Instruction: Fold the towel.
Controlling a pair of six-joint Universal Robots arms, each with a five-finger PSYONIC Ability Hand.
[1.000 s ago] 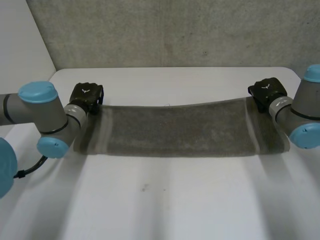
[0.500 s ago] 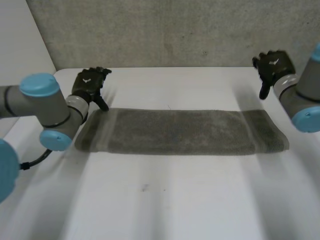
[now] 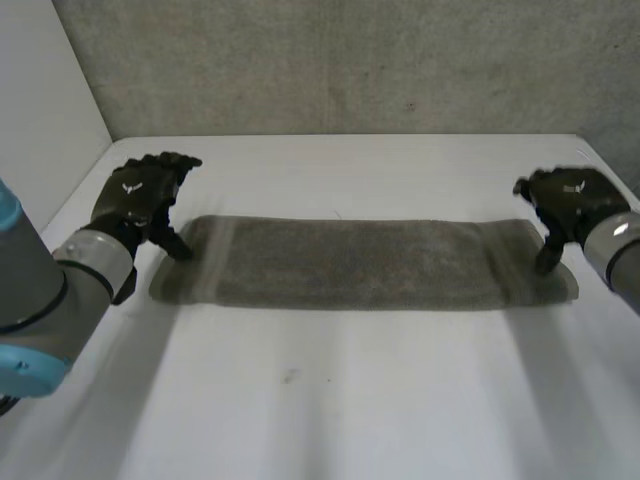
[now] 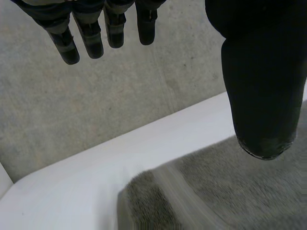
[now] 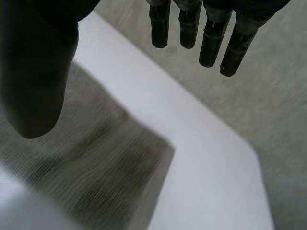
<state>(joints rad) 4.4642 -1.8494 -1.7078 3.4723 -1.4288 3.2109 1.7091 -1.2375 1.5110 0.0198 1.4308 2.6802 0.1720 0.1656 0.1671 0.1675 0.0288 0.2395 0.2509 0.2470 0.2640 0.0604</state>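
On the white tabletop [image 3: 330,400], in the head view, a long grey terry towel [image 3: 360,265] lies flat as a narrow band. Its long side runs across from the left arm's side to the right arm's side, and a paler stripe crosses it near each short end. The black left hand [image 3: 135,195] is at the far corner of the towel's left end. Its fingers are spread and almost straight, and its thumb points down toward the cloth; it holds nothing. Whether the thumb tip touches the towel, I cannot tell. The black right hand [image 3: 572,200] is at the towel's right end, also spread, with its thumb pointing down over the cloth and with nothing in it. A rough grey concrete wall [image 3: 350,60] stands behind the tabletop.

From the left wrist view, the left hand's fingers [image 4: 91,33] are straight and stand well apart from the thick thumb [image 4: 261,72]. A rounded corner of the towel [image 4: 216,196] with its pale stripe lies below the thumb, and bare tabletop [image 4: 72,191] is just beside it.

From the right wrist view, the right hand's fingers [image 5: 211,33] are straight too, far from the thumb [image 5: 38,72]. A corner of the towel [image 5: 105,158] lies below the thumb, with the tabletop [image 5: 206,158] around it.
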